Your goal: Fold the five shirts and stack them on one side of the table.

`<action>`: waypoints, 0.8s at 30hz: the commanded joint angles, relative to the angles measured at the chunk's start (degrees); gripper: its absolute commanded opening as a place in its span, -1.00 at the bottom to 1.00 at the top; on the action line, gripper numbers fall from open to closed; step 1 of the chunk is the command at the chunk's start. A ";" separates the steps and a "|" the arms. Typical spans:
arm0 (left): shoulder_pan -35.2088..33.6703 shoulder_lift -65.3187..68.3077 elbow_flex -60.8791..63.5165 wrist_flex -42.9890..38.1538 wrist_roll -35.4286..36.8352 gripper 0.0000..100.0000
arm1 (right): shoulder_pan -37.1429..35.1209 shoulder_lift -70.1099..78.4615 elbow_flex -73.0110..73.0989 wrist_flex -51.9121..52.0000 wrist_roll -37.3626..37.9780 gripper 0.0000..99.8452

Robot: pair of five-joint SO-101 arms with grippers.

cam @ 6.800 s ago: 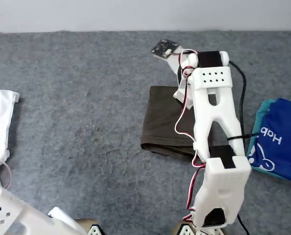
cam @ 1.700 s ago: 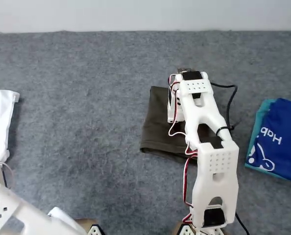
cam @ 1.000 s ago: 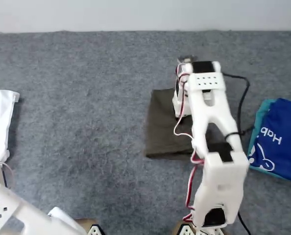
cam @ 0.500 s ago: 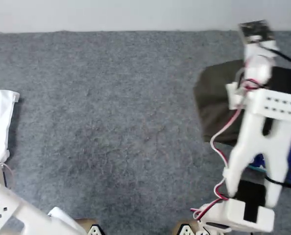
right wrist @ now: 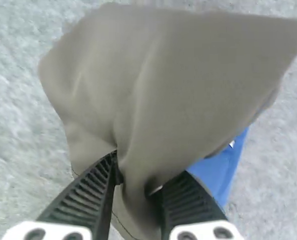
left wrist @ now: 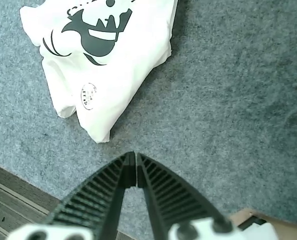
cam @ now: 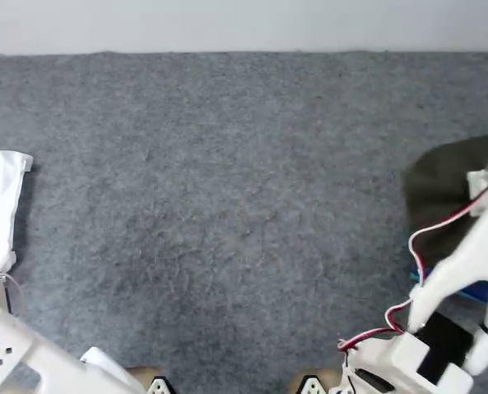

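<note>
Three shirts in sight: an olive shirt (right wrist: pixel 178 85), a blue shirt (right wrist: pixel 219 170), and a white shirt (left wrist: pixel 108 55) with a black print. Right gripper (right wrist: pixel 136 175) clamped on a bunched fold of the olive shirt, cloth pinched between both fingers and lifted off the grey felt-like table (cam: pixel 227 205). The rest of the garment spreads out beyond the jaws, one corner drooping. High view puts the olive shirt at the far right side of the table, beside the right arm (cam: pixel 466 263), with a sliver of blue showing under it. Right wrist view has the blue shirt lying on the table below the held cloth. Step in hand, as judged: carry-and-stack, olive going onto blue to build the pile on the right side. Next move likely calls for lowering the shirt so its edges sit square over the blue one, then letting go without dragging the fold open. Held by one pinch, the soft cloth looks apt to slump or unfold on landing. Olive fabric reads matte and plain, no print visible. Left gripper (left wrist: pixel 136 172) closed on nothing, fingers meeting, above bare table just beside the white shirt's corner. That shirt lies at the left edge, well apart from the other two, not yet stacked.
</note>
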 commanded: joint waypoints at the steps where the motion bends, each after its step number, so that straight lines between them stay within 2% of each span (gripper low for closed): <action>1: 0.53 0.00 -0.22 -0.79 -0.44 -0.97 | 4.53 4.00 -0.62 -2.07 0.97 -0.98; 8: 0.53 0.00 -0.22 -0.79 -0.44 -0.97 | 10.86 15.96 -0.97 -11.65 4.13 -0.94; 10: 0.53 0.09 -0.13 -0.79 -0.44 -0.97 | 11.74 17.80 -1.05 -12.44 4.13 -0.76; 14: 0.53 0.09 -0.13 -0.79 -0.44 -0.97 | 12.26 15.25 -1.67 -11.21 2.20 -0.24; 16: 0.53 0.09 -0.13 -0.79 -0.44 -0.97 | 12.00 12.35 -3.52 -9.45 0.09 -0.14; 20: 0.53 0.09 -0.13 -0.79 -0.44 -0.97 | 9.45 5.93 -6.51 -6.64 -0.35 -0.25; 22: 0.53 0.09 -0.13 -0.79 -0.35 -0.97 | 7.43 3.82 -6.59 -6.29 -0.35 -0.44; 24: 0.53 0.00 -0.13 -0.79 -0.35 -0.97 | 5.76 4.26 -6.59 -7.34 -0.26 -0.72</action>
